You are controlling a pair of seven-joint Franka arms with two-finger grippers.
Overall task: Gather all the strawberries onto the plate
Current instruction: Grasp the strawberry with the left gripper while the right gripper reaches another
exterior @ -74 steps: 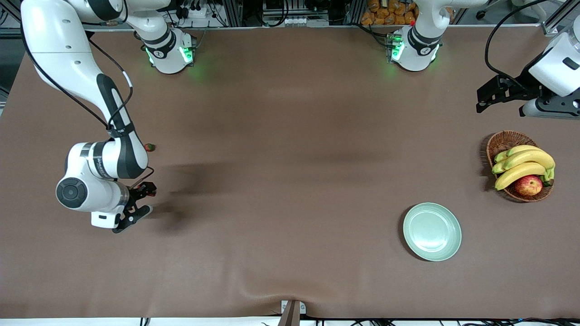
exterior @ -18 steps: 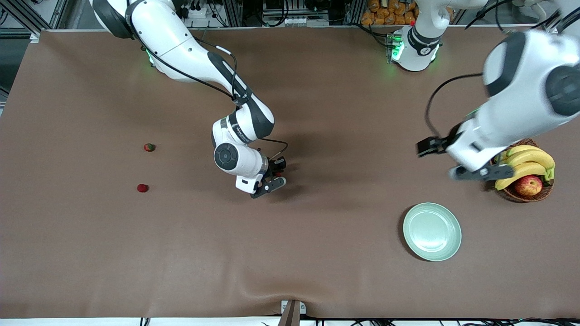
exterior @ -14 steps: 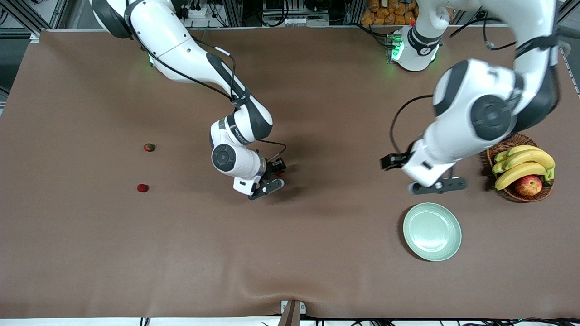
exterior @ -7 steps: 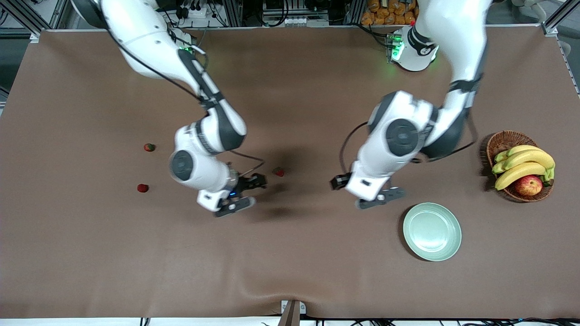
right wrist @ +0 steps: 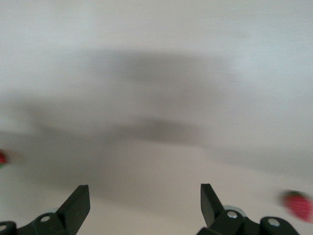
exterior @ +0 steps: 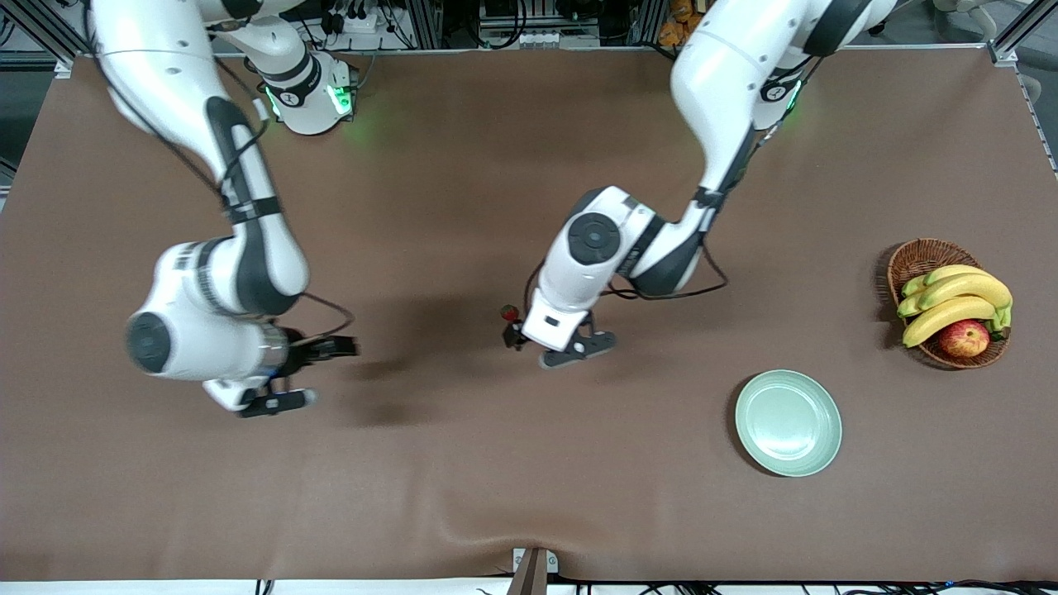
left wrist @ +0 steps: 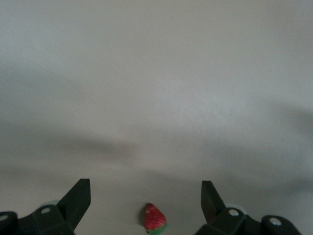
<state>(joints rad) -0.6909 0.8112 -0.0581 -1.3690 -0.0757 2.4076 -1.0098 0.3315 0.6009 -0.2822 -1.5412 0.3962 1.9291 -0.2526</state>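
Brown cloth covers the whole table. I see my two arms reaching out over it.

My left gripper hangs low over the middle of the table. Its two black fingers are spread wide and hold nothing. One strawberry lies on the cloth right between them. From the front camera this strawberry peeks out just beside the gripper.

My right gripper is over the right arm's end of the table. Its fingers are spread wide too, and they are empty. Its wrist camera shows the middle strawberry and one other on the cloth, one strawberry at one edge of the picture and one strawberry at the other edge. Both look blurry. I cannot find the other strawberry from the front camera, because the arm covers that spot.

The plate sits toward the left arm's end of the table, nearer to the front camera than the middle strawberry and well apart from it. It has nothing in it.

A brown basket stands near the plate, farther from the front camera. It holds bananas and an apple.
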